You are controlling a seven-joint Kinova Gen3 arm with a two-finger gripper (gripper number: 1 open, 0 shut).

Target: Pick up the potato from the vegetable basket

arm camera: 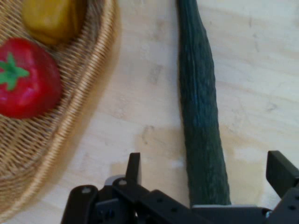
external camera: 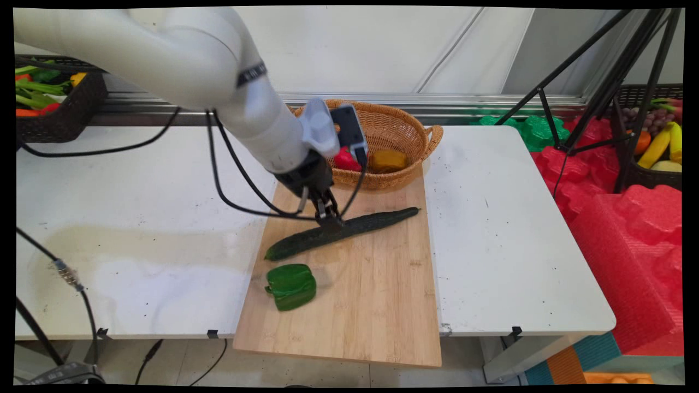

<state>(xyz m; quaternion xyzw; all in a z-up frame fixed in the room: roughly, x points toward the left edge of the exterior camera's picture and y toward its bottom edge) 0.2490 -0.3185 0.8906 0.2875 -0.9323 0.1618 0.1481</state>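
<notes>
place: you're in a robot lab / test setup, not a real kitchen
table [external camera: 508, 218]: plain white, cables hanging off front edge
tripod [external camera: 606, 87]: black legs standing at right, w/ cable
foam [external camera: 628, 229]: red padding stacked beside table
props: crate of fake veg [external camera: 52, 98] far left, fruit basket [external camera: 655, 147] far right
wall: bare white panels behind

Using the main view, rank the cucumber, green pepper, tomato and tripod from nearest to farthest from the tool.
1. Cucumber, lying below the open fingers of the tool.
2. Tomato, in the basket just behind.
3. Green pepper, toward the board's near end.
4. Tripod, far right.
</notes>
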